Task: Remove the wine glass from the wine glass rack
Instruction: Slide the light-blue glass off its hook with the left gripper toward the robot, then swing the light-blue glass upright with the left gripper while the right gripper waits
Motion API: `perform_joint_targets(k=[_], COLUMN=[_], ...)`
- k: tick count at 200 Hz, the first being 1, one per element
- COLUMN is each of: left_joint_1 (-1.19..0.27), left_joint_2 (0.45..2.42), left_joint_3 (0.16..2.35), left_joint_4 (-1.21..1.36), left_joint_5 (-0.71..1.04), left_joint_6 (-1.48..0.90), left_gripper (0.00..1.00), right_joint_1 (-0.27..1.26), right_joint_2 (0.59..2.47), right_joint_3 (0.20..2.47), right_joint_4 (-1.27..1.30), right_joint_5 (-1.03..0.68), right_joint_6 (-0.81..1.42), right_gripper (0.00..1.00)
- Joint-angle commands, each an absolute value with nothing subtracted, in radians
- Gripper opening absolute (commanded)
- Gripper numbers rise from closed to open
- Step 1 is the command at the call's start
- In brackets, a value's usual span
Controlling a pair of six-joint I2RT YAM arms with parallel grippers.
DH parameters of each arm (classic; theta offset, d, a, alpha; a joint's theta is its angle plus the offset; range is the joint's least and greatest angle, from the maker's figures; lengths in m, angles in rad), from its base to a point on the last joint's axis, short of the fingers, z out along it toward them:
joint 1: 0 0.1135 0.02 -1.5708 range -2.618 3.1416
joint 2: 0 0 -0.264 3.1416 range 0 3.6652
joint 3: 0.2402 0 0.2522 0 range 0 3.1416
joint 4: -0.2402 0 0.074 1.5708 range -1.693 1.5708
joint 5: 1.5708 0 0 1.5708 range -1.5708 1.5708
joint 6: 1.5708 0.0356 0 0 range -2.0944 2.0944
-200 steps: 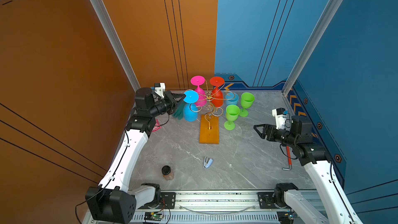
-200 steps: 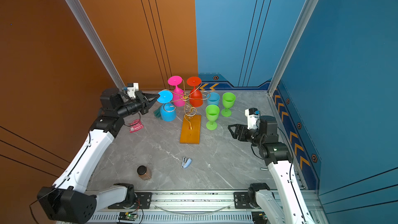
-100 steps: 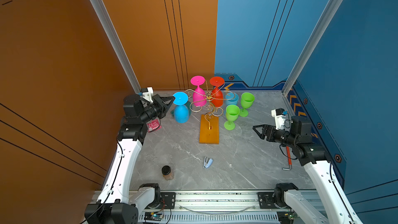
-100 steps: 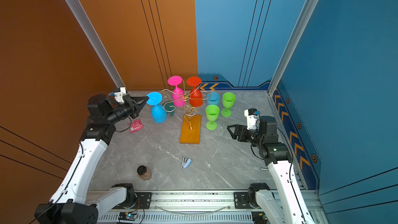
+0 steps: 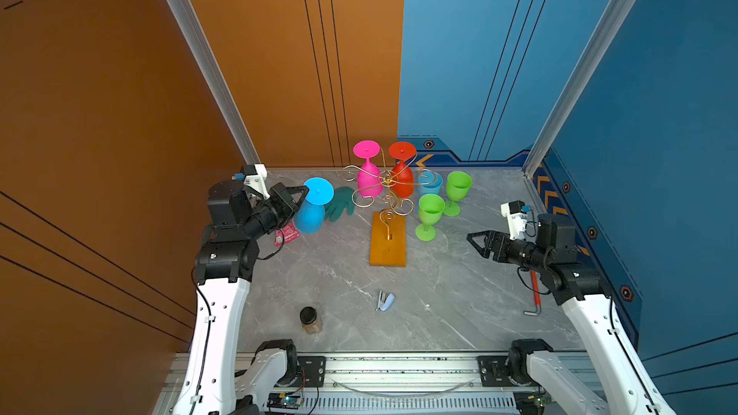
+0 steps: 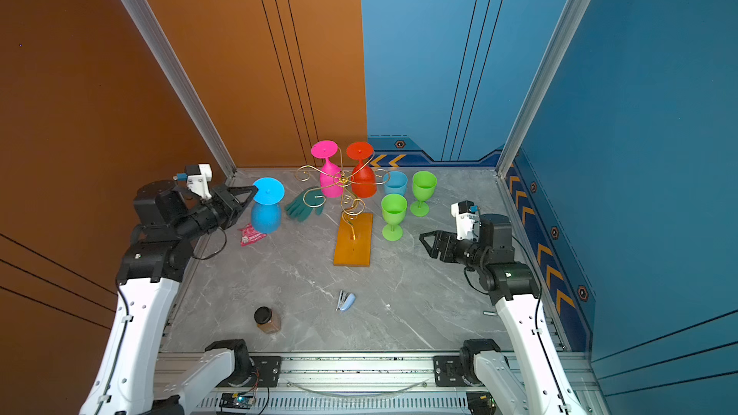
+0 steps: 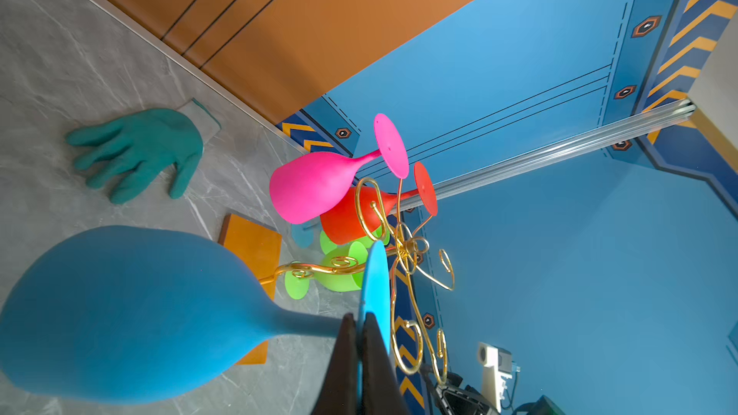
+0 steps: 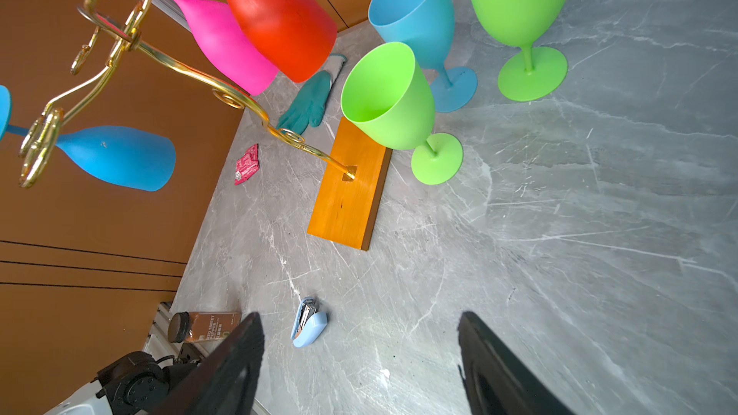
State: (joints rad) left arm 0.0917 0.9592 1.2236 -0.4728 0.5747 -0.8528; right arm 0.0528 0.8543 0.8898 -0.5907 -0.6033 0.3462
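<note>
Left pincer (image 7: pixel 359 319) clamps and partly hides the foot of the blue plastic wine glass (image 7: pixel 131 313), nine o'clock from the gold wire rack (image 5: pixel 387 247). Right pincer (image 8: pixel 359 317) gapes empty

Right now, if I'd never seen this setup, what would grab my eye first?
Probably the bright blue wine glass, held upside down by its foot in the left gripper at the left, clear of the gold wine glass rack. That rack stands in the middle of the table, with a pink glass and a red glass hanging upside down from its curled arms.
</note>
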Motion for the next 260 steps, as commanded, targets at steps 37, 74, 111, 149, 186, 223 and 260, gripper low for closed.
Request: perform_joint_targets(k=[37, 74, 111, 149, 186, 223, 260], left_joint_1=[0.085, 0.001, -0.152, -0.303, -0.486, -0.702, -0.872], left_joint_2=[0.89, 0.828, 0.806, 0.795, 0.797, 0.824, 0.866], left_joint_3=[1.222, 1.167, 1.162, 1.145, 1.145, 1.147, 1.159], left_joint_4=[-0.662, -0.674, -0.763, -0.776, -0.776, -0.773, -0.773], left_joint_5=[0.516, 0.512, 0.426, 0.46, 0.409, 0.288, 0.185], left_joint_6=[-0.596, -0.489, -0.368, -0.312, -0.23, -0.133, -0.059], left_gripper=[0.0, 0.0, 0.0, 0.0, 0.0, 0.0, 0.0], right_joint_1=[0.075, 0.102, 0.13, 0.147, 0.159, 0.173, 0.181], right_joint_2=[0.89, 0.929, 0.972, 0.986, 1.003, 1.019, 1.02], right_joint_3=[0.91, 0.931, 0.959, 0.967, 0.976, 0.986, 0.989], right_joint_4=[-0.607, -0.609, -0.621, -0.633, -0.642, -0.661, -0.672], right_joint_5=[-0.589, -0.57, -0.546, -0.531, -0.523, -0.519, -0.513], right_joint_6=[0.354, 0.354, 0.354, 0.357, 0.359, 0.357, 0.356], right_gripper=[0.78, 0.78, 0.78, 0.78, 0.78, 0.78, 0.78])
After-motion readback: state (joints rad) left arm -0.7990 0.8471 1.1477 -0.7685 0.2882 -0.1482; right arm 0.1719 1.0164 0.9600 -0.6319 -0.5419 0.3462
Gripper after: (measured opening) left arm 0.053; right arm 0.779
